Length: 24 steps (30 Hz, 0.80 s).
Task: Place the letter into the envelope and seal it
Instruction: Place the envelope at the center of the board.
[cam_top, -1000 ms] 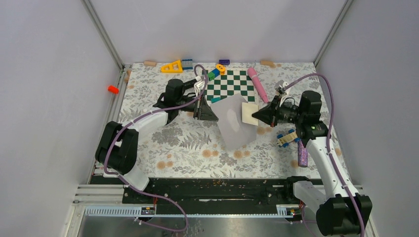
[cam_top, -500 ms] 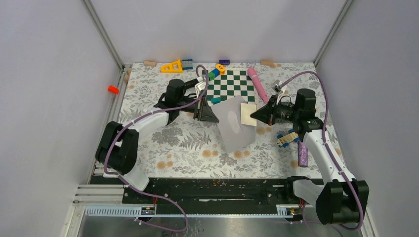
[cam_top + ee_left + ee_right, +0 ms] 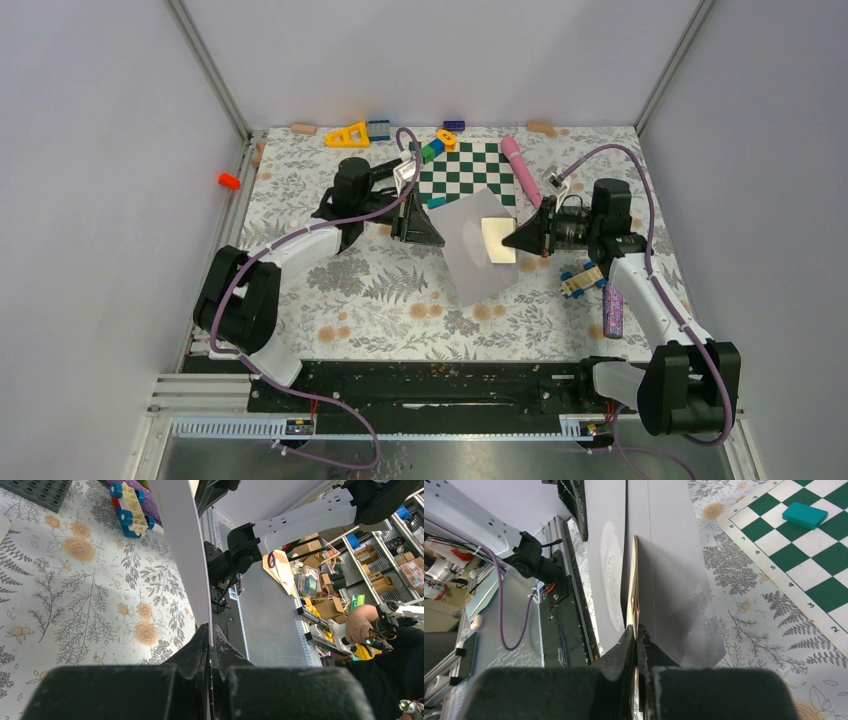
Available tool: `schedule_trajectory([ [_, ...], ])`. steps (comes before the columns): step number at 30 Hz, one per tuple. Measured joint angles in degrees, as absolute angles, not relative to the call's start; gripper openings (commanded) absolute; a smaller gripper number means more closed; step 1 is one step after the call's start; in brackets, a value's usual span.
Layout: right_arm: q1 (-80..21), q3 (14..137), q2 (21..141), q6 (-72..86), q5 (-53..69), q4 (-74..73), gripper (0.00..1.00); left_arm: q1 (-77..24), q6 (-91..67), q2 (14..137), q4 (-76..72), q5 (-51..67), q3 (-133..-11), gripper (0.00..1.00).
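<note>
Left hand [image 3: 438, 241] pinched shut on the envelope [image 3: 470, 268] — right hand [image 3: 509, 241] clamps the letter [image 3: 494, 238], overlapping it.

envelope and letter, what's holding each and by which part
The left fingers pinch the envelope by its left edge; the right fingers pinch the letter by its right edge.

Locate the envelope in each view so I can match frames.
Top external: envelope at centre, just on the near side of the checkerboard.
Left wrist: envelope edge-on, a white strip rising from the shut left gripper to the top edge.
Right wrist: envelope fills the upper centre, with the edge-on letter against it.
Shared landmark: floral table cover, in all three.
</note>
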State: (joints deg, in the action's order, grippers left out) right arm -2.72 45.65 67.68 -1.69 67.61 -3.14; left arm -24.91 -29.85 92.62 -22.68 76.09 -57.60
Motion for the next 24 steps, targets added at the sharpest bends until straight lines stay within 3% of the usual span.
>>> schedule_trajectory([
  [24, -4.93, 45.67, 68.4, -4.62, 72.25, -7.01, 0.0, -26.61, -32.23, 92.62, -25.39, 77.67, -57.52, 0.0],
])
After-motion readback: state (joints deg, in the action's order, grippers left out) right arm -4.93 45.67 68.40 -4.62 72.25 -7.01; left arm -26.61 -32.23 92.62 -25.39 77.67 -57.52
